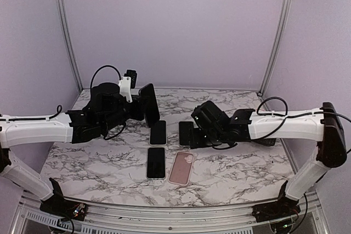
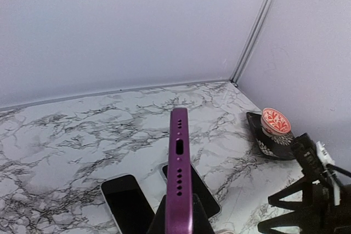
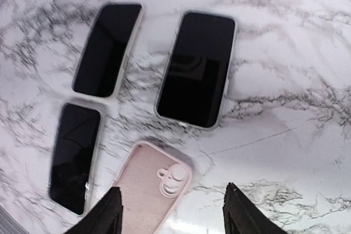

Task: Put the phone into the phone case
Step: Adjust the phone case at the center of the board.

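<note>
A purple phone (image 2: 179,163) stands on edge in my left gripper (image 2: 180,220), its port end facing the wrist camera. From above, that left gripper (image 1: 141,104) is shut on the phone (image 1: 149,104) and holds it up over the back left of the table. The pink phone case (image 1: 182,167) lies flat at the front centre with its camera cutout (image 3: 174,180) showing. My right gripper (image 3: 171,204) hovers open just above the case (image 3: 148,190), one finger over its left side, the other over bare marble. In the overhead view the right gripper (image 1: 198,134) sits right of centre.
Three dark-screened phones lie on the marble: one (image 1: 158,132) behind another (image 1: 156,162), and a third (image 1: 186,133) by my right gripper. A red patterned bowl on a black saucer (image 2: 273,124) stands near the right wall. Metal corner posts (image 1: 66,31) rise at the back.
</note>
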Action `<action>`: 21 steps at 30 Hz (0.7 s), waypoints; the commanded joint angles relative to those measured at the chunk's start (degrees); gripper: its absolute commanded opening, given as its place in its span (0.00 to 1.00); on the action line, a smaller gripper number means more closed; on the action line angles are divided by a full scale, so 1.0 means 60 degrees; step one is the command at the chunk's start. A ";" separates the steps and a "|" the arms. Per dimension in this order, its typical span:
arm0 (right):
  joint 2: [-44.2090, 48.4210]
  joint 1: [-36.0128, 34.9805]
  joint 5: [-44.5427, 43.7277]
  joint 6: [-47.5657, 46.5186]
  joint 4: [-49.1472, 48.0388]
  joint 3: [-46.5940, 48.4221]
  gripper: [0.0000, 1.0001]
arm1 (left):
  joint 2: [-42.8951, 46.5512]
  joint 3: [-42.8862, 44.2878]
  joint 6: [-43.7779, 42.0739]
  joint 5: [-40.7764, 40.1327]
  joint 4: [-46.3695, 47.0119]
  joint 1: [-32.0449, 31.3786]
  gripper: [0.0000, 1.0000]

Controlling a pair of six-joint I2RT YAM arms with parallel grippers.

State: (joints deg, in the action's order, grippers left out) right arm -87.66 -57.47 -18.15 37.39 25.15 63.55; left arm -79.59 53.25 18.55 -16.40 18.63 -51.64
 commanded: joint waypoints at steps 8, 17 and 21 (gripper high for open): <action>-0.2547 0.0112 0.1992 0.1585 0.1627 0.0727 0.48 | 0.0601 -0.0298 -0.0268 -0.1145 -0.0336 0.0032 0.00; -0.3189 0.0072 0.2142 0.1550 0.1692 0.0929 0.38 | 0.0600 -0.0321 -0.0419 -0.1233 -0.0377 0.0029 0.00; -0.3376 0.0080 0.1652 0.1573 0.2159 0.1139 0.31 | 0.0626 -0.0364 -0.0435 -0.1350 -0.0381 0.0037 0.00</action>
State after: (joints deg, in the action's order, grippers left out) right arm -106.67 -56.69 -6.11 46.33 35.44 67.75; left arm -77.45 50.92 16.91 -22.83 14.66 -51.53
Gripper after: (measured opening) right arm 0.352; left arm 0.038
